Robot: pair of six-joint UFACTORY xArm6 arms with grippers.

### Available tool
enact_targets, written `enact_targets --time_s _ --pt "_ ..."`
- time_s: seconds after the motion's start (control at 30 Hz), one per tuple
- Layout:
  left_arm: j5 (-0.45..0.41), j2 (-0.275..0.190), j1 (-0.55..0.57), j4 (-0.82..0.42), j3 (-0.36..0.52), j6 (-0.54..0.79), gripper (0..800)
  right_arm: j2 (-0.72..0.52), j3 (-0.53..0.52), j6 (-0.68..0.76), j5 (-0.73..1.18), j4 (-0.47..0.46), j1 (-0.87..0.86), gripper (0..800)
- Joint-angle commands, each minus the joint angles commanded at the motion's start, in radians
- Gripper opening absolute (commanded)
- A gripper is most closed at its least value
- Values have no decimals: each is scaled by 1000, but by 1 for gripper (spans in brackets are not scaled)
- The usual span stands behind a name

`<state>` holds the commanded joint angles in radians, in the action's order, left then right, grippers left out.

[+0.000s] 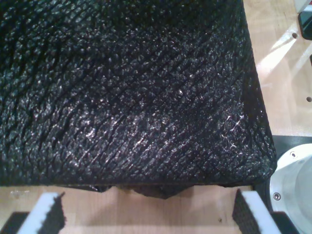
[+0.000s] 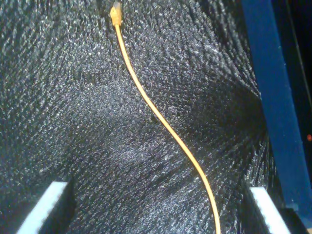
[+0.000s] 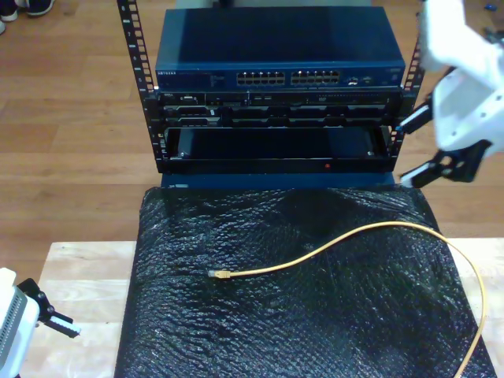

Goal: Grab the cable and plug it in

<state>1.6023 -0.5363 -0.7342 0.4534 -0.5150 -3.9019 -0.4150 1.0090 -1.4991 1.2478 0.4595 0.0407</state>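
my first gripper (image 1: 146,214) has its two white, black-padded fingers (image 1: 46,209) spread wide with nothing between them. directly under the gap lies bare pale wooden table (image 1: 185,209), and just beyond the fingertips begins the edge of a black textured foam mat (image 1: 126,97). next to the mat's corner, close to one finger, sits a round silver metal base (image 1: 297,180). in the exterior view this gripper (image 3: 59,323) sits at the view's lower left, just off the mat's (image 3: 291,315) edge.

my second gripper (image 2: 156,209) is also wide open, its white fingers (image 2: 48,204) well apart and holding nothing. it hovers over the black mat (image 2: 73,97). the cable (image 2: 165,126), thin and yellow-orange, lies on the mat, passing between the two fingers nearer to one of them, then curving away ahead of the gripper to its small yellowish plug (image 2: 115,14) at the far end. beyond one finger runs a dark blue panel edge (image 2: 273,97). in the exterior view this gripper (image 3: 417,150) is at the view's upper right, in front of the rack (image 3: 276,118), and the cable (image 3: 354,236) sweeps across the mat from the view's right edge to its plug (image 3: 220,274) near the mat's middle. past the mat stands the rack with a blue network switch (image 3: 279,59) on top, its row of ports (image 3: 287,79) facing the mat.
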Motion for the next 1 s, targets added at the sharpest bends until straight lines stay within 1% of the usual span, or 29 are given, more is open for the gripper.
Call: enact_targets --time_s 0.1,0.27,0.33,0.47,0.57,0.77,1.0 --pt "-2 0 0 0 0 0 800 25 2 17 -29 -15 51 797" --pt "-2 5 0 0 0 0 800 68 11 74 -57 -74 152 796" --pt "-2 5 0 0 0 0 800 87 12 107 -78 -118 198 797" --pt "-2 5 0 0 0 0 800 115 14 196 -101 -236 305 797" --pt "0 8 0 0 2 0 800 144 12 238 -123 -285 348 797" --pt "-2 17 2 0 3 0 800 238 9 262 -199 -298 384 797" --pt "-12 29 6 0 3 -3 800 361 11 358 -292 -301 440 794"
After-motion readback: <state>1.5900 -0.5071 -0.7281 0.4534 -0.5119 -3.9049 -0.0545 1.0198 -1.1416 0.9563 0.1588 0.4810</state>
